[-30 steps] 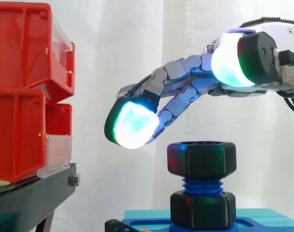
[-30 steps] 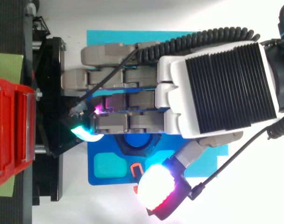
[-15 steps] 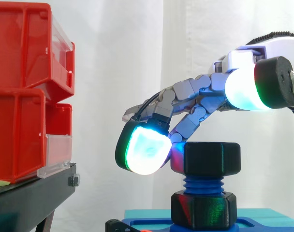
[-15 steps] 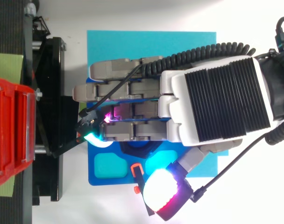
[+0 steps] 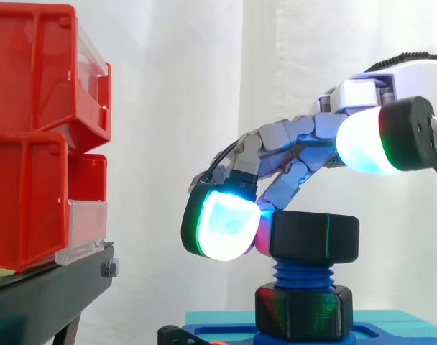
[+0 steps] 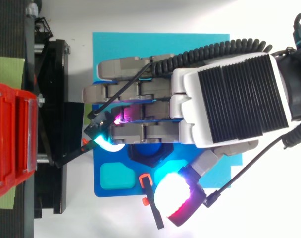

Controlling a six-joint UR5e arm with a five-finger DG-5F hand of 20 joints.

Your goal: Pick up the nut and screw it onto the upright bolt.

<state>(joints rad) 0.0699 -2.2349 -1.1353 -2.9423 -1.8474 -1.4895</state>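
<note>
I'm seeing the nut (image 5: 314, 237) sitting atop the bolt (image 5: 302, 274) — rigid, light, probably slick. The robot hand (image 6: 234, 99) is arching loosely over it, one pad (image 5: 222, 224) touching its side, thumb (image 5: 362, 142) clear — I'd be pinching opposite flats.

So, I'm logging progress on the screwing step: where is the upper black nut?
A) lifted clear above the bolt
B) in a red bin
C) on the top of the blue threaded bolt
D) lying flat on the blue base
C: in the side view the upper nut sits on the top end of the blue bolt, whose threads show just below it.
</note>
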